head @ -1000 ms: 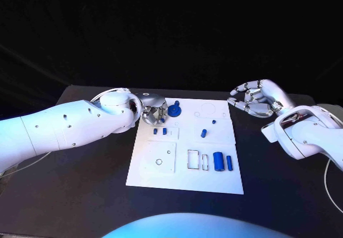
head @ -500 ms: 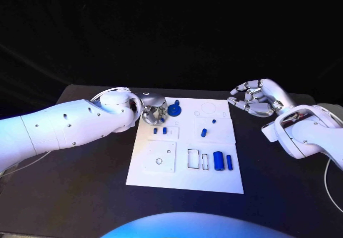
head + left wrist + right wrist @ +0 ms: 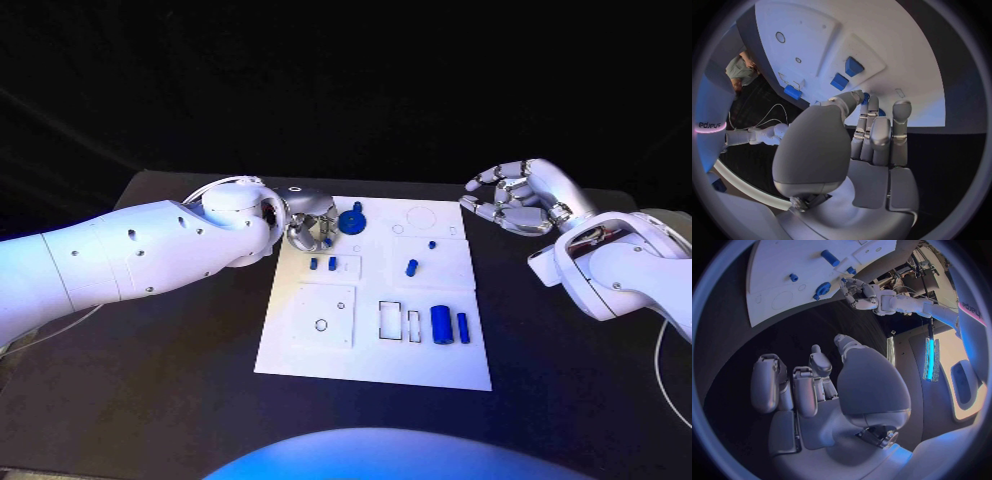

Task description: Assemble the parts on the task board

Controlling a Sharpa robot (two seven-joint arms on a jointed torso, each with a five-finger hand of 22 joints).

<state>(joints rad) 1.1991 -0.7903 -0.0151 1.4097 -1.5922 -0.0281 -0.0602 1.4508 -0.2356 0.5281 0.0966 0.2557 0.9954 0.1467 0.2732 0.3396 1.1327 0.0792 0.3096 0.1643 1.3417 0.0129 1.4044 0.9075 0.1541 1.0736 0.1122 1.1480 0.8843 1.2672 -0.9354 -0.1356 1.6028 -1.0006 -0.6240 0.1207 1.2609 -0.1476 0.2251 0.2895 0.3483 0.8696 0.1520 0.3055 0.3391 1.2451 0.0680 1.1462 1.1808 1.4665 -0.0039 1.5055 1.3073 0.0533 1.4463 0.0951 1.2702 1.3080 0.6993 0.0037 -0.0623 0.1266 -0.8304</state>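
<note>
Over at the far left corner of the task board point(image 3: 310, 350) you've got your left hand point(image 3: 307, 228) hovering with its fingers curled in toward a small blue peg, near a round blue part point(image 3: 353, 221) with a stubby post, which sits on the board just beside the fingertips. Honestly you can't tell from the head view or the left wrist view whether the hand is actually pinching that peg or only touching it. Your right hand point(image 3: 522, 198) is off the board past its far right corner, above the black table point(image 3: 173, 400), fingers loosely curled with nothing in them. On the board itself, two small blue parts point(image 3: 322, 264) stand side by side in the square near the left hand, a tiny blue peg point(image 3: 431, 245) and a slanted blue part point(image 3: 411, 268) sit right of middle, and two upright blue cylinders point(image 3: 450, 326) lie next to each other toward the near right, just beside a rectangular cutout point(image 3: 391, 319).
</note>
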